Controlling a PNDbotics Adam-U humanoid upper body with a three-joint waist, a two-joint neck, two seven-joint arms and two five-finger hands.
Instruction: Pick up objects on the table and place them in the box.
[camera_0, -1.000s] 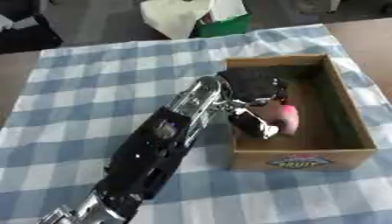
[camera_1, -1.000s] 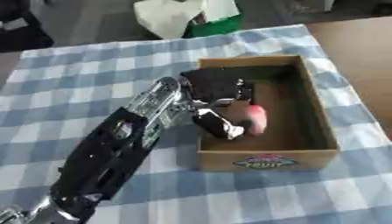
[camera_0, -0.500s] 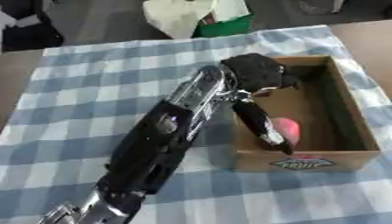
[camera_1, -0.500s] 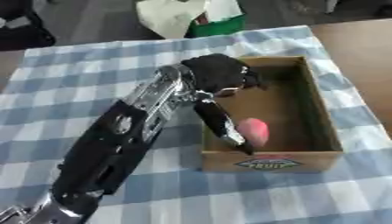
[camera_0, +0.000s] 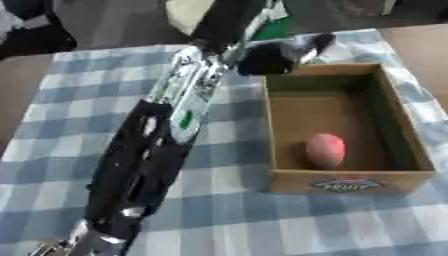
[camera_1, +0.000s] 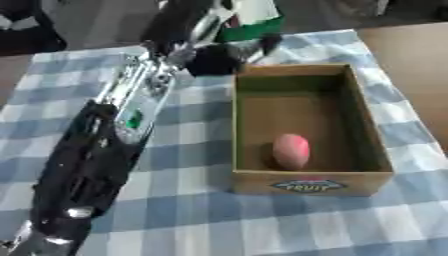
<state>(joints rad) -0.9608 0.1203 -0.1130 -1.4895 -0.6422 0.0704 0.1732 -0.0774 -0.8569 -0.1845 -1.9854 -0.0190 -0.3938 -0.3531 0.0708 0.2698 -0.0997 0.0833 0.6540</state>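
The left arm (camera_0: 166, 150) is seen entering from the lower left and running diagonally up across the counter (camera_0: 52, 150), black shell w/ silver joints and a small green mark partway along. It is stretched far fwd, presumably so the hand clears the box wall.

The left hand (camera_0: 276, 56) is held just outside the box's far-left corner, above the cloth, well above the rim. Nothing is held in it; fingers look blurred and partly extended toward the right, so it is judged relaxed and empty rather than closed, though detail is poor. The right hand is not seen in either view.

The counter is covered w/ a blue-and-white checked cloth, soft and flat, w/ no other loose items visible on it near the box.

The box (camera_0: 398, 125) is plain brown cardboard, rectangular, open-topped, w/ a printed label on its near face. It is set long-side away from the robot, giving an easy drop-in from the left.

Inside it, the pink object (camera_0: 325, 150) is seen lying on the box floor near the front wall: round, smooth, matte. It is judged already placed, touching nothing but the floor.
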